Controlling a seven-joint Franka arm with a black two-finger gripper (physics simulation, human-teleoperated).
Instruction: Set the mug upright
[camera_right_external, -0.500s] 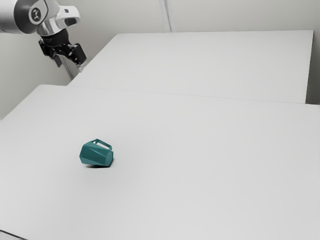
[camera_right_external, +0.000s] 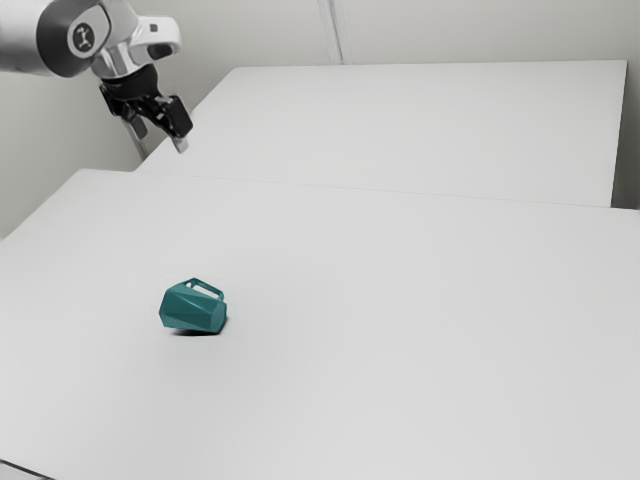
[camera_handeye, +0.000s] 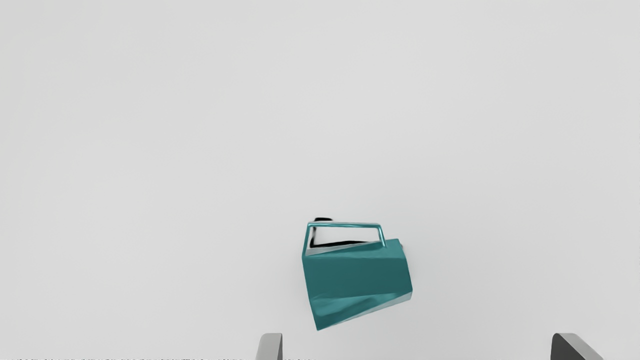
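Up at the exterior view's upper left hang the fingers (camera_right_external: 180, 144), well apart from the teal mug (camera_right_external: 192, 308) lying sideways on the counter (camera_right_external: 400, 350), lower left; the wrist view reveals them spread wide, empty.

White counter (camera_right_external: 400, 340) spreading wide and smooth here, pale all over! Teal mug (camera_right_external: 193, 309) lying on its side, directly on top, sitting toward exterior view's left. Faceted walls catching light, angular handle (camera_handeye: 345, 225) jutting from body, showing along mug's upper side in exterior view. Dark shadow (camera_right_external: 195, 333) hugging mug's underside, touching counter all along.
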